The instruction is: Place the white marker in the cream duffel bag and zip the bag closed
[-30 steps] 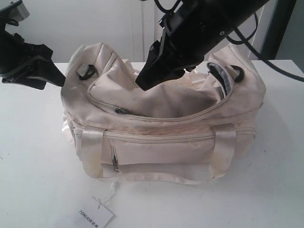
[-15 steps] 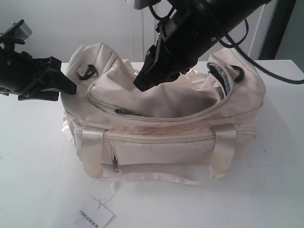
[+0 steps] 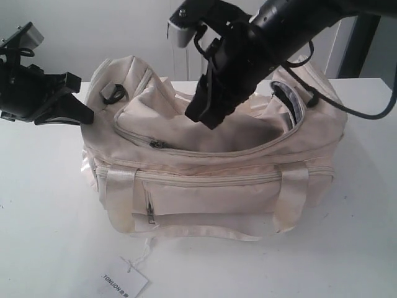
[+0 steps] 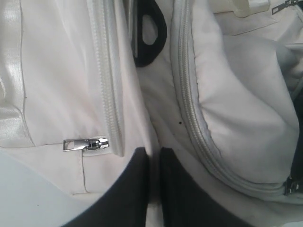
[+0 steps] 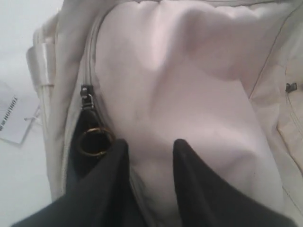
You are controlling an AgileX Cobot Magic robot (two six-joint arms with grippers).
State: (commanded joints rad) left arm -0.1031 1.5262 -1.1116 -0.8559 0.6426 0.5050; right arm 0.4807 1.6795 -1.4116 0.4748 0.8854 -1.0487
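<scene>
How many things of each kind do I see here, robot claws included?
Cream duffel bag: 1
Paper tag: 1
Grippers: 2 (left gripper, right gripper)
Total: 4

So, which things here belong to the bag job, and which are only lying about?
Job: cream duffel bag, its gold ring pull, right gripper; white marker not in view.
Lying about: paper tag printed TONLION, white table.
</scene>
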